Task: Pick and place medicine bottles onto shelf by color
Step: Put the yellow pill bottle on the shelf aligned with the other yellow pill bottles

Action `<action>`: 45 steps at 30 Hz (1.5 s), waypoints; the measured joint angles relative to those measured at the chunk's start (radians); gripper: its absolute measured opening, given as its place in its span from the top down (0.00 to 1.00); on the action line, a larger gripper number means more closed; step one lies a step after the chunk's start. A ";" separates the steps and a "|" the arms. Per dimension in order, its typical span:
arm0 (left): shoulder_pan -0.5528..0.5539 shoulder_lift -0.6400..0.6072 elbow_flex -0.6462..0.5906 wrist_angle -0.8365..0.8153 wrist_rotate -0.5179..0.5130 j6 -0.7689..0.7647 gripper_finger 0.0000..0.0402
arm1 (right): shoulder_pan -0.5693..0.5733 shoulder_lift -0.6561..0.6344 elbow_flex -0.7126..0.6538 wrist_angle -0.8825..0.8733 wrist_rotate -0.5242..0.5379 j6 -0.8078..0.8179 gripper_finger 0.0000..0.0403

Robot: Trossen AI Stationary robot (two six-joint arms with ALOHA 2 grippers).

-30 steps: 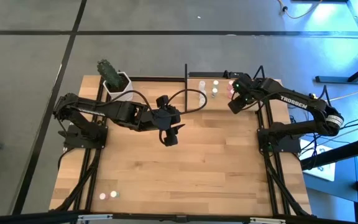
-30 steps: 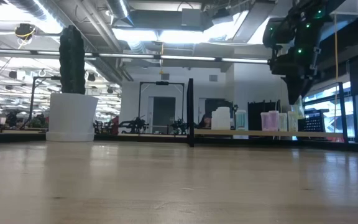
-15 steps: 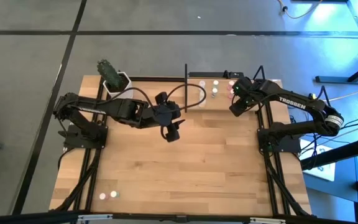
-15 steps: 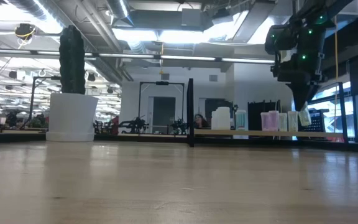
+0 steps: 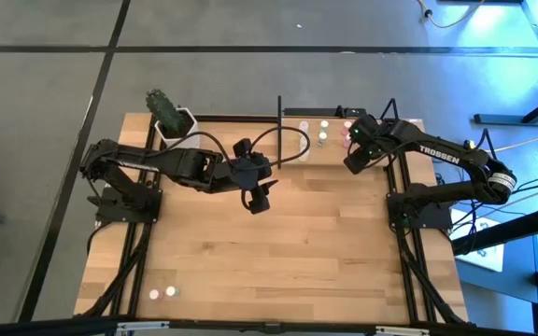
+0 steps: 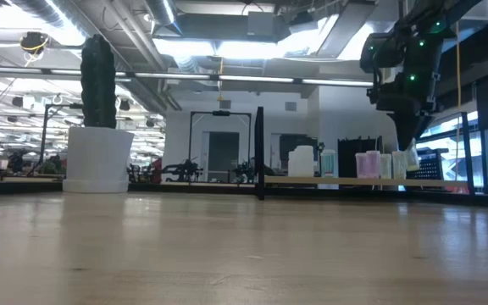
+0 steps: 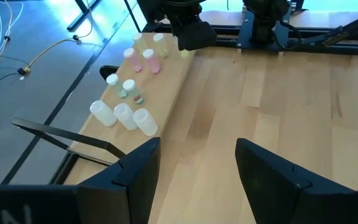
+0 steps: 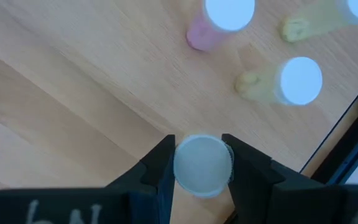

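Note:
The shelf (image 5: 334,147) stands along the table's far edge, its board (image 7: 161,93) carrying several medicine bottles (image 7: 124,116) grouped by colour: white, green, pink (image 8: 219,22) and yellowish (image 8: 291,81). My right gripper (image 5: 353,161) hangs over the shelf's right end, shut on a yellowish bottle (image 6: 412,159) with a whitish cap (image 8: 202,165). My left gripper (image 5: 258,201) hovers open above the middle of the table, with nothing between its fingers (image 7: 135,174). Two more bottles (image 5: 162,293) stand near the table's near left corner. My right gripper pinches the bottle just under its cap (image 8: 202,165), one finger (image 8: 160,165) on each side. The fingers come from above, pointing steeply down. The bottle hangs upright below them (image 7: 185,55), low over the shelf board; whether its base touches the board I cannot tell.
A white hexagonal pot with a cactus (image 5: 171,121) stands at the far left corner. A black cable (image 5: 288,145) loops from the left arm across the shelf's left end. Thin black uprights (image 6: 259,152) frame the shelf. Bare wood stretches across the table's near half (image 5: 278,271).
My right gripper has sunk a little toward the shelf board with the bottle still between its fingers, the bottle staying upright.

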 joint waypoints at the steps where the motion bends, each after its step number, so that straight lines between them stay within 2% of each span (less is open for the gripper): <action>1: 0.000 0.000 0.000 0.000 0.000 0.000 0.50 | 0.000 0.000 0.000 0.001 0.000 0.006 0.70; 8: 0.000 0.000 0.000 0.000 0.000 0.000 0.50 | 0.000 0.000 0.000 0.002 -0.023 0.047 0.70; 13: 0.000 0.000 0.000 0.000 0.000 0.000 0.50 | 0.000 0.000 0.000 -0.002 0.044 0.064 0.70; 18: 0.000 0.000 0.000 0.000 0.000 0.000 0.50 | 0.000 0.000 0.000 0.009 0.001 0.026 0.70; 24: 0.000 0.000 0.000 0.000 0.000 0.000 0.50 | 0.000 0.000 0.000 0.006 0.013 -0.048 0.70; 45: 0.000 0.000 0.000 0.000 0.001 0.000 0.50 | 0.000 0.000 -0.025 0.027 0.002 -0.022 0.70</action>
